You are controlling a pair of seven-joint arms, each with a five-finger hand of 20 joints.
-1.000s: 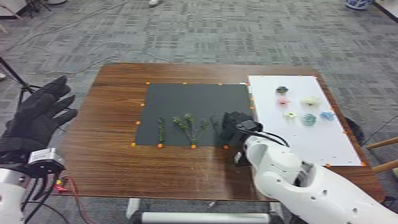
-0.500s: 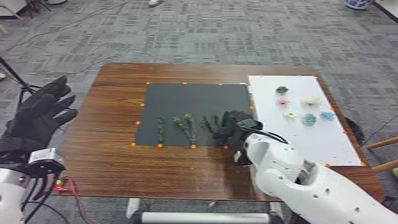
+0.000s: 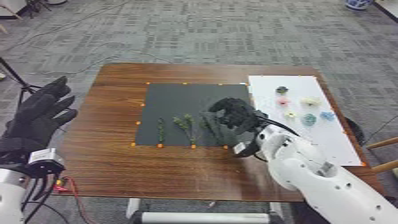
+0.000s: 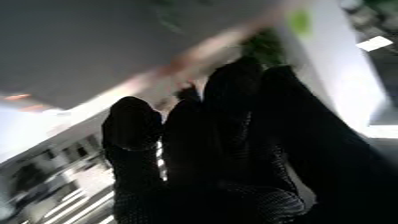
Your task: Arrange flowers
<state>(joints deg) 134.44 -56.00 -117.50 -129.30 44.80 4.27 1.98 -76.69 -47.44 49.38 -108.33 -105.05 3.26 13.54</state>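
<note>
Slender, leafy green stems (image 3: 188, 126) lie across the near part of a black sheet (image 3: 178, 97), beside the robot's right hand (image 3: 234, 114), whose grip cannot be told. Pastel flower heads (image 3: 309, 119) and one dark dot the white board (image 3: 329, 145) at right; the left hand (image 3: 35, 115) is open, far left.
</note>
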